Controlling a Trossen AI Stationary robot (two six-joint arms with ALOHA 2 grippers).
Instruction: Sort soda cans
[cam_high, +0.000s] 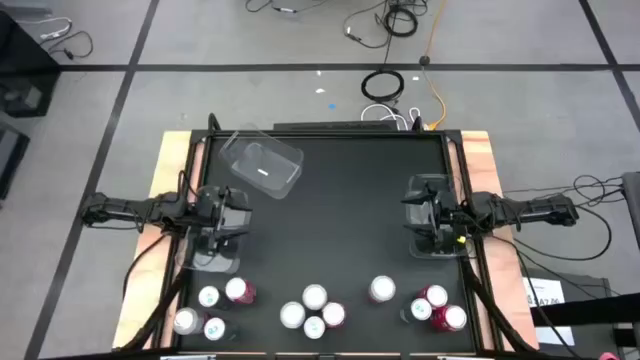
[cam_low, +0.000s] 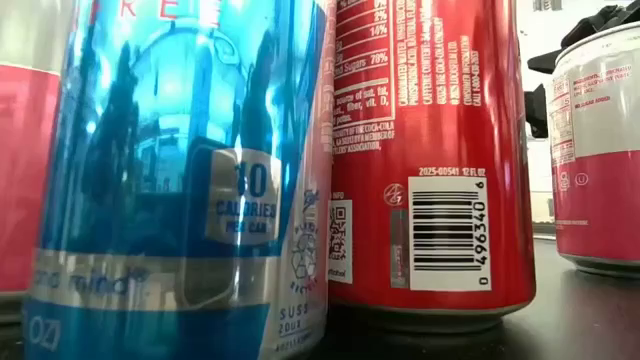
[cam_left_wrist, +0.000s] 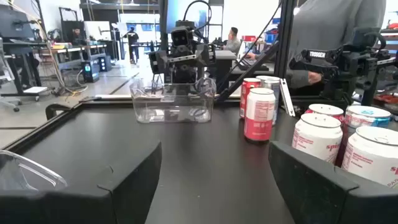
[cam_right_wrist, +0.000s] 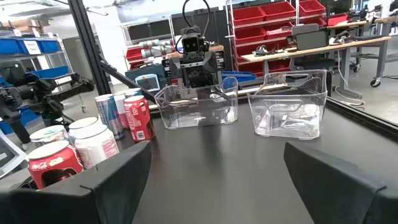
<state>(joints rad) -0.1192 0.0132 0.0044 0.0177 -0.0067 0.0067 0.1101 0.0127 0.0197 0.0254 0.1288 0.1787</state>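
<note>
**Both arms parked, cans lined along the near edge**

I see my left gripper (cam_high: 222, 215) with its fingers spread and empty, just left of the tilted clear bin (cam_high: 262, 165). The soda cans (cam_high: 314, 297) stand in clusters along the table (cam_high: 350, 200) edge nearest me, below that bin. My right gripper (cam_high: 428, 215) sits well right of the bin, fingers apart, holding nothing.

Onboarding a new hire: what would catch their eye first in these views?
The cans strung along the table's near edge, silver tops up, bodies red, pink-and-white or blue. In the low view a blue can and a red can fill the frame. Both arms wait at mid-table, left gripper and right gripper open, with a clear bin at the far left.
</note>
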